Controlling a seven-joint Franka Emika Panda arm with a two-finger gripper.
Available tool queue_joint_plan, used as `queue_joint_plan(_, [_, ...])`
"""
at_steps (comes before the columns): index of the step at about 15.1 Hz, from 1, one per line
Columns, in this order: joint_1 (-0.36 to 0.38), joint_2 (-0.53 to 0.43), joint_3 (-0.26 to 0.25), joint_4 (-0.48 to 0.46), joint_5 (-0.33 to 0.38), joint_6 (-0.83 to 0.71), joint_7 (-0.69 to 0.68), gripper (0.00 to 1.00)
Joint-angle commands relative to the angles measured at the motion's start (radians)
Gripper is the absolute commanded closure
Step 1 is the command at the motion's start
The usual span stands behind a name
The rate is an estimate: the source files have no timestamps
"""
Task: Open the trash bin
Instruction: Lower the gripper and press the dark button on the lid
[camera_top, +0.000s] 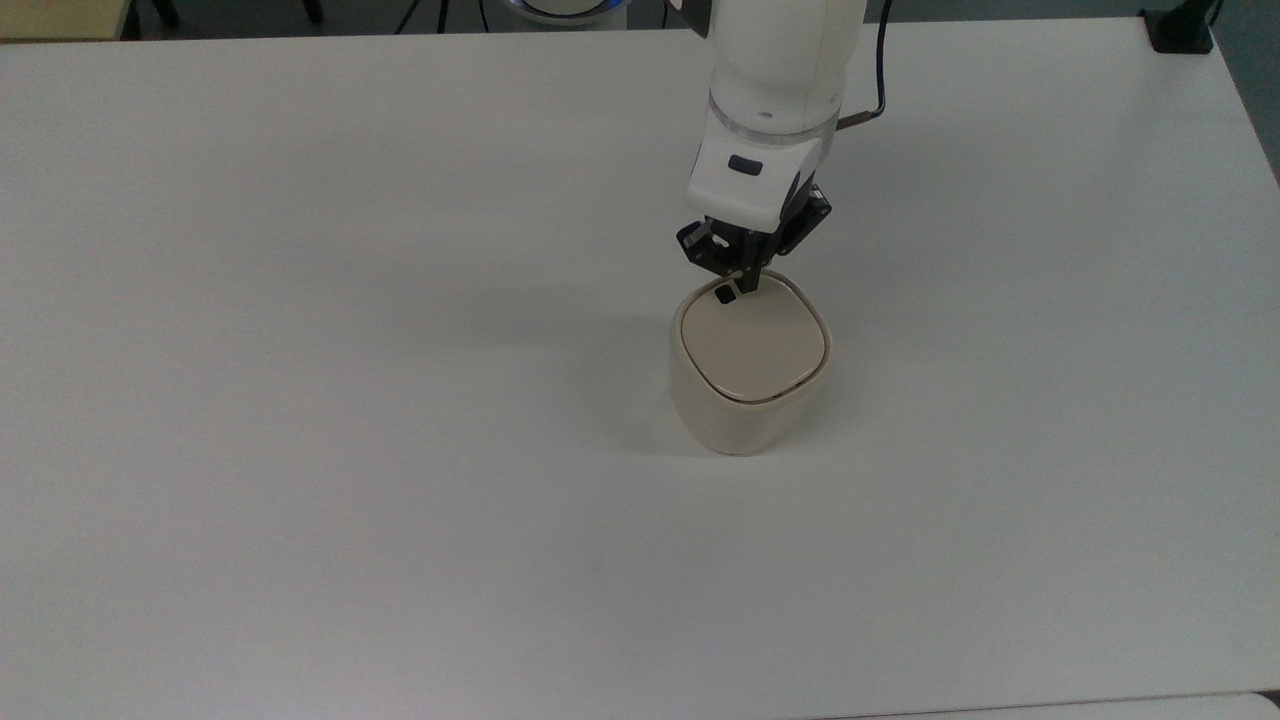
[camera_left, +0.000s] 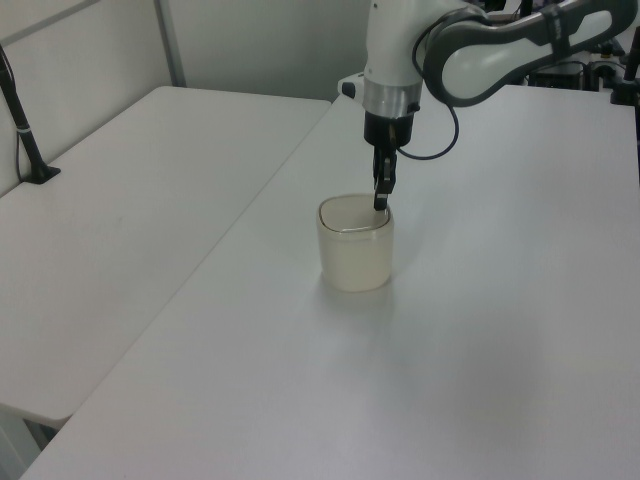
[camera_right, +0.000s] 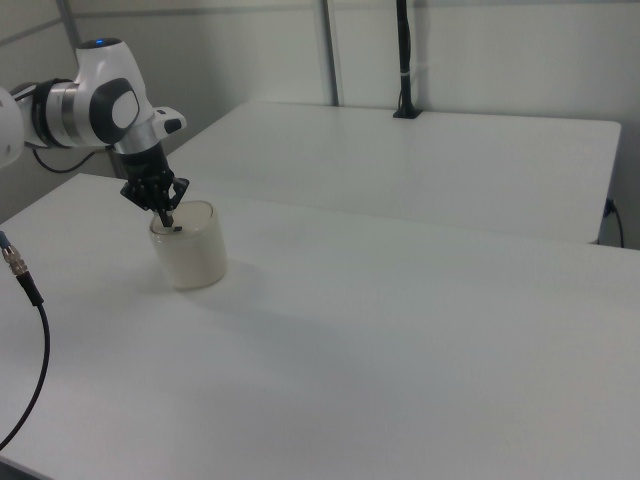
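Bin (camera_top: 748, 385) upright on white table (camera_top: 300, 450), a bit right of centre in the top view; lid (camera_top: 752, 345) flat, closed. Black button (camera_top: 723, 295) near lid edge, on the arm's side. Gripper (camera_top: 746, 284) points straight down, tip over the lid just beside the button; fingers (camera_top: 748, 277) together, holding nothing. Contact w/ lid or button: can't tell. Left view: tip (camera_left: 380, 201) at lid's far edge, bin (camera_left: 355, 255) below. Right view: gripper (camera_right: 165, 215) at bin (camera_right: 190, 250) top, on the right view's left. Second table (camera_right: 420, 160) behind.
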Motion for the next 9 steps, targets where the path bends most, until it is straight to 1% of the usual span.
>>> queue_joint_plan(1, [0.010, 0.020, -0.013, -0.006, 0.012, 0.042, -0.022, 0.98])
queue_joint_plan(3, [0.010, 0.023, -0.013, -0.009, 0.009, 0.042, -0.025, 0.98])
queue_joint_plan(5, [0.004, 0.006, -0.013, -0.003, 0.015, 0.029, -0.023, 0.98])
queue_joint_plan(6, [-0.004, -0.035, -0.014, 0.003, 0.020, 0.006, -0.022, 0.98])
queue_joint_plan(9, [-0.036, -0.098, -0.026, 0.029, 0.027, -0.118, -0.011, 0.98])
